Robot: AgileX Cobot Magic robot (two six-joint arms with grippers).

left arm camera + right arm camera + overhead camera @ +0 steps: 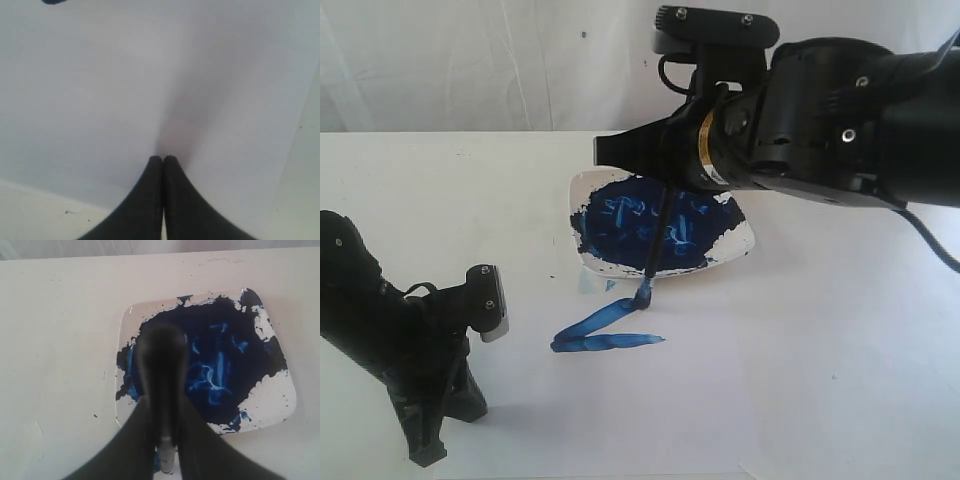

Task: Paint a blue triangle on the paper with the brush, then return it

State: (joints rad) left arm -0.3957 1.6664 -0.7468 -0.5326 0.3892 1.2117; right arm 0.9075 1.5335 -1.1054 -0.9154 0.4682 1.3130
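My right gripper (pixel 670 185) is shut on the black-handled brush (pixel 655 240) and holds it nearly upright. The blue bristle tip (pixel 642 294) touches the paper (pixel 620 410) just in front of the dish. Streaky blue strokes of the triangle (pixel 603 330) lie on the paper: one slants from the tip toward the front left, another runs right from that corner. In the right wrist view the brush (pixel 161 360) stands between the fingers of the right gripper (pixel 165 407). My left gripper (pixel 425 452) rests shut and empty at the front left, its tips (pixel 162 160) over white paper (pixel 150 75).
A square white dish (pixel 742 238) smeared with dark blue paint (pixel 640 225) sits behind the strokes; it is also in the right wrist view, dish (pixel 272 405). A white backdrop hangs behind the table. The left arm's body (pixel 380 320) occupies the front left corner.
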